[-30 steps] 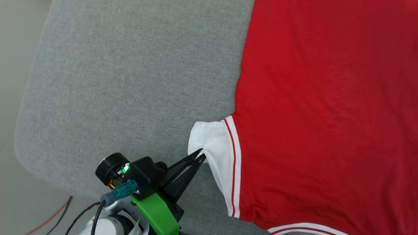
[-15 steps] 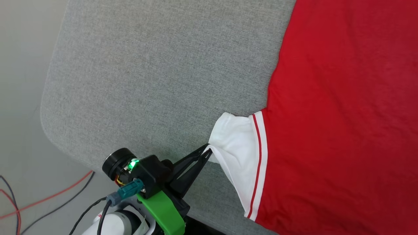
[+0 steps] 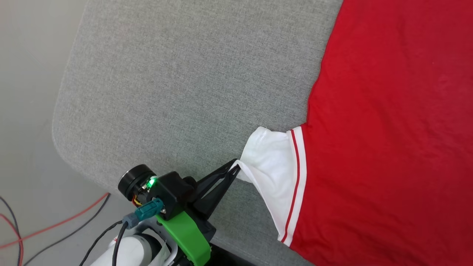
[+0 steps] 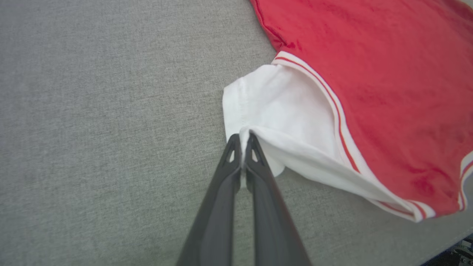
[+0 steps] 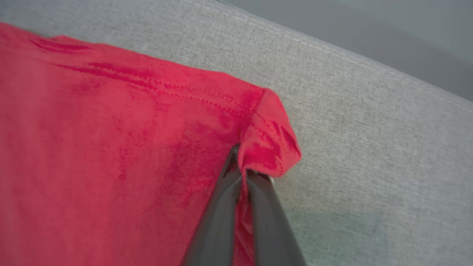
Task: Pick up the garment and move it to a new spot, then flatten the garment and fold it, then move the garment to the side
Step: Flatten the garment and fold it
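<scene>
Red shirt spread on grey cloth, pinched at two edges.

The red knit jersey-style garment [image 3: 388, 129] lies spread over the right part of the grey fabric-covered surface [image 3: 184, 92], plain red showing with faint creases. Its white short sleeve [image 3: 273, 162], bordered by red-and-white striped armhole trim, sticks out at the left. The left gripper [image 3: 234, 168] is clenched on the sleeve's hem, drawing it into a small peak. The right gripper [image 5: 242, 166] is clenched on a red hem corner, which bunches over its fingertips close to the surface's edge. Red and black cables [image 3: 55, 225] trail across the pale floor [image 3: 29, 111] at the near left.
</scene>
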`<state>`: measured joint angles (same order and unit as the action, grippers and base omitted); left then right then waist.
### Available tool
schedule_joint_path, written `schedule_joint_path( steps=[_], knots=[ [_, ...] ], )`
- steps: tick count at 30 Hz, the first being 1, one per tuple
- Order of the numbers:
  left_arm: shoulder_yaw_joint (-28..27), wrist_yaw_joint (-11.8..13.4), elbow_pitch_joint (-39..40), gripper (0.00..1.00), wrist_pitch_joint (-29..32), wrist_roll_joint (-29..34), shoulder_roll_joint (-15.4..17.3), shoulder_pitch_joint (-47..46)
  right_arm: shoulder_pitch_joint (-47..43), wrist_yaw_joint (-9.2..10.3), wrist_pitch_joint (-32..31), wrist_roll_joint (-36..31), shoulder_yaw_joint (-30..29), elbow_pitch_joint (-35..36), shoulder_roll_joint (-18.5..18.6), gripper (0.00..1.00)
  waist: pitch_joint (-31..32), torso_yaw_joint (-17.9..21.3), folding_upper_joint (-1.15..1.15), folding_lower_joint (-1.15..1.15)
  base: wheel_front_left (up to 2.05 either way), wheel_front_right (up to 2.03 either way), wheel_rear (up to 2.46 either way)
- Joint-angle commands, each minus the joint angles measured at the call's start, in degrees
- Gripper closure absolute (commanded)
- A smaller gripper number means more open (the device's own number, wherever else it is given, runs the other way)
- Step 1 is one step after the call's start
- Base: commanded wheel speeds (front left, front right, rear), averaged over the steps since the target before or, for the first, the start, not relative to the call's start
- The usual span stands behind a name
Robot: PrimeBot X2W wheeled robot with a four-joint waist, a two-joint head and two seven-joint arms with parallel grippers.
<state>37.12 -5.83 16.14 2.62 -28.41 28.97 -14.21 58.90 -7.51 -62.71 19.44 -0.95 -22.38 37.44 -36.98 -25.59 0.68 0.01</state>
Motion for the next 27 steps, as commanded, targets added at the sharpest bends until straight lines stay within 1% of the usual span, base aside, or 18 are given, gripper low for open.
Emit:
schedule_joint_path(
  steps=[1, 3, 7, 11, 15, 17, 22, 27],
  knots=[
    [-0.24, 0.20, -0.26, 1.00, -0.37, -0.28, 0.29, -0.83, -3.18, 0.02, -0.15, 0.27, 0.50, -1.66, 0.09, 1.00, 1.66, 1.01, -0.68, -0.01, 0.00, 0.00, 0.00],
    [-0.22, 0.49, -0.59, 1.00, -0.31, 0.60, 0.92, -0.81, -4.46, 0.02, 0.81, 0.54, 0.63, -2.15, 0.07, 1.00, 3.12, 1.85, -0.68, -0.01, 0.00, 0.00, 0.00],
    [-0.50, 1.21, -0.71, 1.00, 0.18, 0.10, 1.55, 0.17, -8.28, 0.02, 2.67, 1.75, 1.14, -3.07, -0.57, 1.00, 6.57, 4.10, -0.68, -0.01, 0.00, 0.00, 0.00],
    [-0.90, 1.78, -0.86, 1.00, 1.11, -0.17, 2.93, 1.09, -12.68, 0.02, 4.85, 3.12, 1.35, -4.08, -1.33, 1.00, 10.58, 6.45, -0.68, -0.01, 0.00, 0.00, 0.00],
    [-1.32, 2.59, -1.39, 1.00, 2.01, -0.64, 4.25, 2.47, -17.88, 0.02, 7.38, 4.84, 1.49, -4.59, -3.00, 1.00, 15.32, 9.03, -0.68, -0.01, 0.00, 0.00, 0.00],
    [-1.59, 3.13, -1.62, 1.00, 2.36, -0.50, 5.17, 3.22, -20.79, 0.02, 8.45, 5.91, 1.96, -4.22, -3.59, 1.00, 17.40, 10.39, -0.68, -0.01, 0.00, 0.00, 0.00],
    [-2.41, 4.09, -1.73, 1.00, 2.88, -2.27, 6.22, 5.43, -27.18, 0.02, 11.65, 8.99, 0.49, -3.01, -4.80, 1.00, 22.14, 13.23, -0.68, -0.01, 0.00, 0.00, 0.00],
    [-3.12, 5.20, -2.04, 1.00, 2.69, -3.43, 6.87, 7.45, -33.94, 0.02, 12.39, 11.13, 0.67, 0.33, -4.63, 1.00, 25.96, 15.84, -0.68, -0.01, 0.00, 0.00, 0.00]
  ],
)
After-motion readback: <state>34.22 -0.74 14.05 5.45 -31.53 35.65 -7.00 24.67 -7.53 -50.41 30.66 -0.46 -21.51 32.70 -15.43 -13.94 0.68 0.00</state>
